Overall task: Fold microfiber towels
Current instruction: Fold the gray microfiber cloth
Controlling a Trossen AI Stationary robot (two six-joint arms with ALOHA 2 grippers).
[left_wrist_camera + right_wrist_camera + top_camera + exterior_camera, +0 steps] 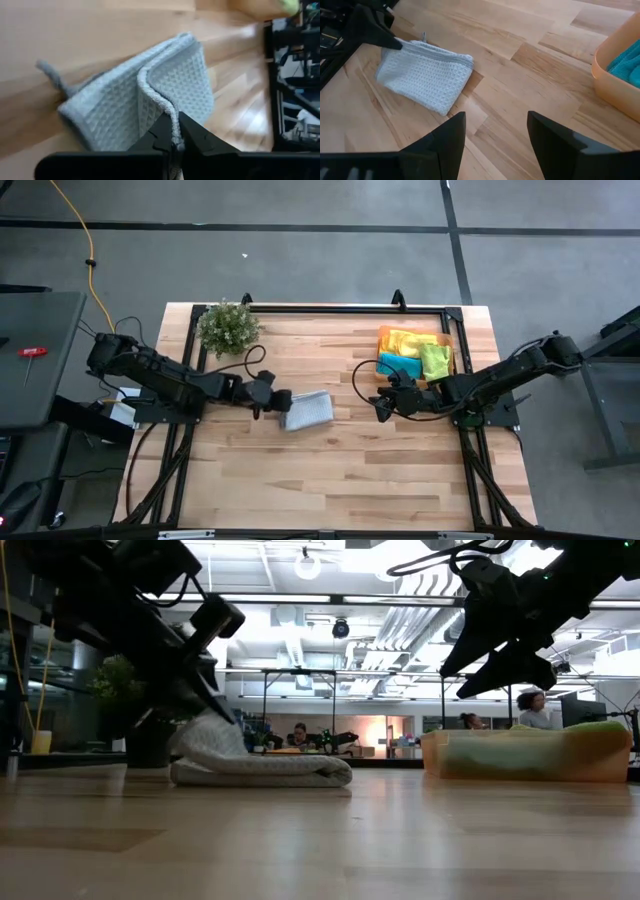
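Observation:
A pale grey-blue towel lies folded on the table's middle, and shows in the low view and the right wrist view. My left gripper is shut on its left edge. Yellow, teal blue and lime green towels lie in the orange tray at the far right. My right gripper is open and empty above the table, right of the grey towel and near the tray. My left gripper pinches a raised edge of the grey towel between its two fingers, at the towel's left side. The fingers come slanting down from the table's left. The held edge stands lifted; the rest of the towel lies folded on the table.
A small leafy plant stands at the far left. A black frame runs along the table's far edge and sides. Bare wood lies toward the near edge. People show in the room behind.

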